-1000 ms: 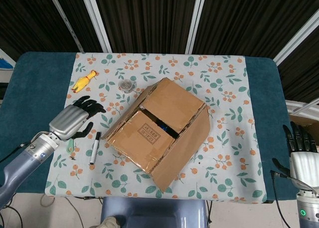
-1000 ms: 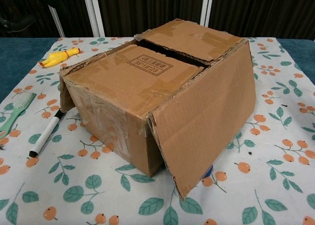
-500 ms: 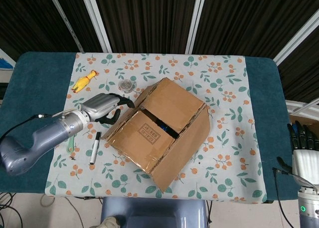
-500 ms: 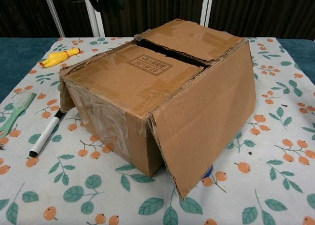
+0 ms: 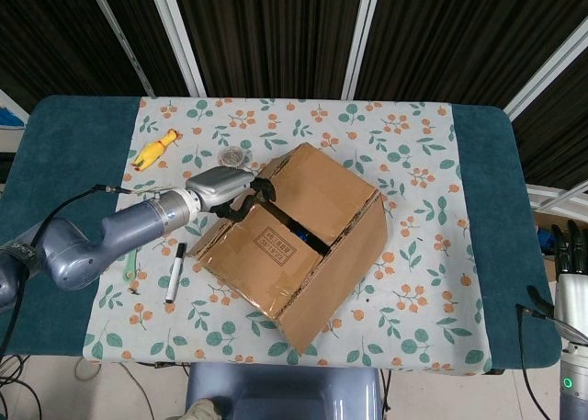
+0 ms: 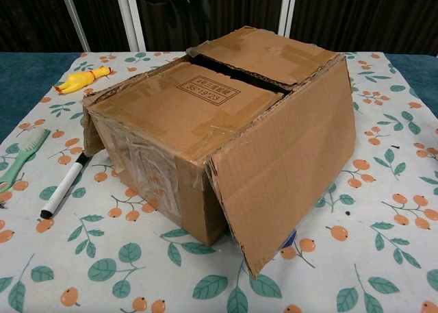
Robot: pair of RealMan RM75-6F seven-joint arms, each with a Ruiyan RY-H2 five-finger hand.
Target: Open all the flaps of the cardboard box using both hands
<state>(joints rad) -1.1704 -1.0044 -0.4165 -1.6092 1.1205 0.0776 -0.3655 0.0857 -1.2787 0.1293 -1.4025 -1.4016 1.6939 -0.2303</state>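
head view: cardboard box [image 5: 299, 241] sits mid-table, light and stiff; left hand [image 5: 230, 187], fingers curled and empty, hovers at its top flap [image 5: 317, 192] edge, the place to grip; right hand [image 5: 574, 282] grasp unclear

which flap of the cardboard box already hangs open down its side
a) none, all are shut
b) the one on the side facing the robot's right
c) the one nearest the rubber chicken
b, the big flap of the cardboard box hangs down that side while the two top flaps lie nearly flat.
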